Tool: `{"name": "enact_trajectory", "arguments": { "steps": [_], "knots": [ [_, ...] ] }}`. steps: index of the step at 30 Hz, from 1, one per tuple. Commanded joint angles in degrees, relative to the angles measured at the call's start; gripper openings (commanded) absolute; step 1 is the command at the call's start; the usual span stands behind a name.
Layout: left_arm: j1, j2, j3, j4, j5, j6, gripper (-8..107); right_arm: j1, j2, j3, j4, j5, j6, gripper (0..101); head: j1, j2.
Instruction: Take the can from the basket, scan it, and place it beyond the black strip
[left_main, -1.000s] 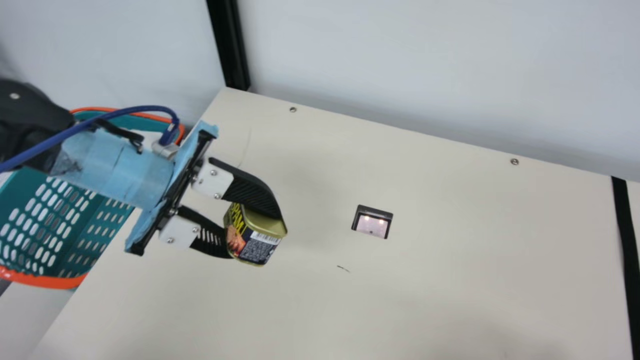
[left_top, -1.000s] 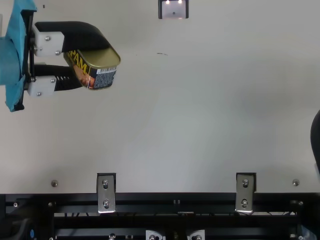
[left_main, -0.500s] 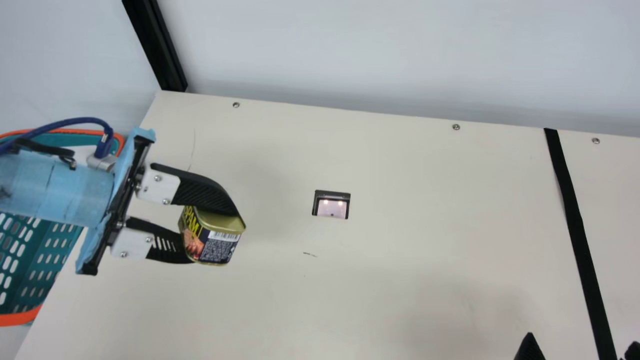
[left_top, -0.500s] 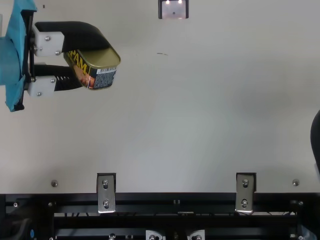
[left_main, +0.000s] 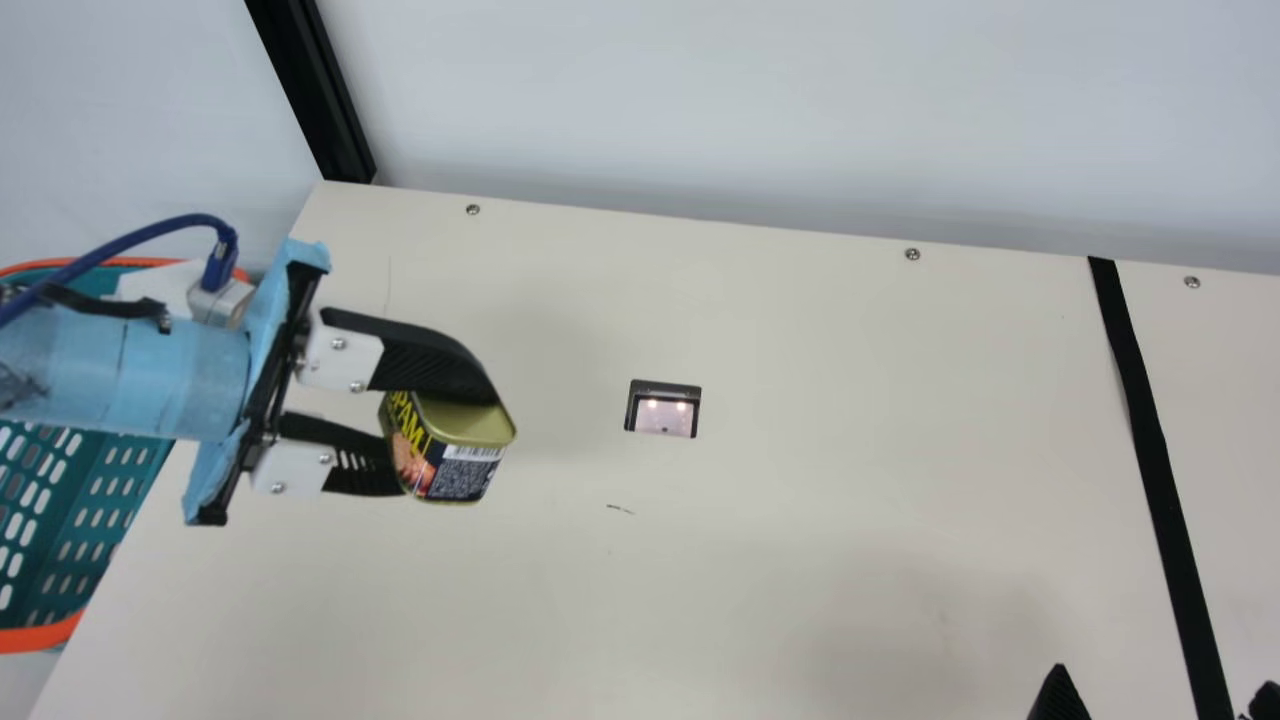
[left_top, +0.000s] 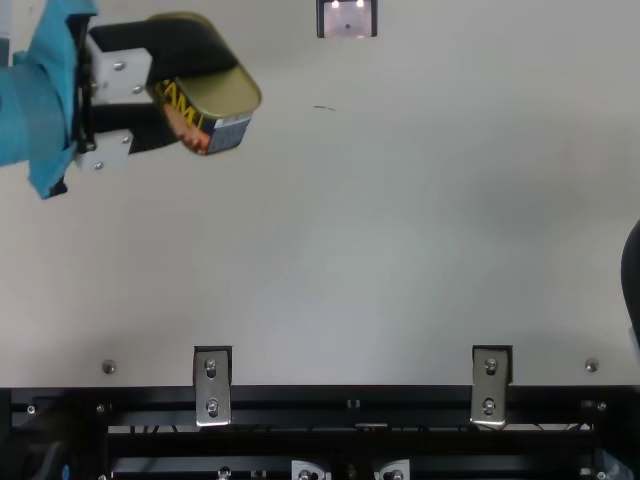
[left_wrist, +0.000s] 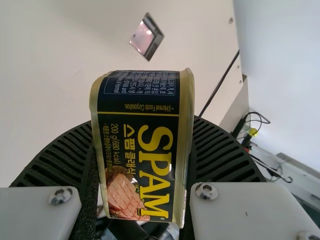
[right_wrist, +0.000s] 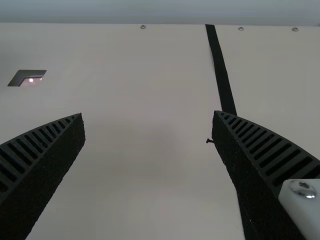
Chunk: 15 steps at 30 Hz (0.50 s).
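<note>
Gripping luncheon-meat can (left_main: 455, 445) in left pincer (left_wrist: 144, 120), over worktop (left_main: 800, 580) between left edge and scanner (left_main: 663, 412), presumably leaving barcode (left_main: 473, 453) free for reading. Holding right pincer (right_wrist: 148, 113) wide near black strip (left_main: 1160, 470).

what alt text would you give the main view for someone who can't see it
Left gripper holding a can above a cream table, to the left of a lit scanner window set in the tabletop. The open right gripper shows at bottom right, near a black strip; a teal, orange-rimmed basket is at far left.
</note>
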Motion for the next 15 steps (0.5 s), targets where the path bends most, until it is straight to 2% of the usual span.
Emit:
{"name": "enact_trajectory", "arguments": {
  "steps": [1,7,15],
  "knots": [
    [-2.9,-0.9,0.0,0.3,-6.3,1.0,10,0.0,0.0,0.0,0.0,0.0,0.0,101,-0.2,-0.1],
    [-10.8,-2.9,-0.7,5.8,-18.1,1.3,10,0.0,0.0,0.0,0.0,0.0,0.0,101,-0.2,-0.1],
    [-19.9,-3.1,-1.5,17.2,-31.7,-2.7,10,0.0,0.0,0.0,0.0,0.0,0.0,101,-0.2,-0.1]
  ]
}}
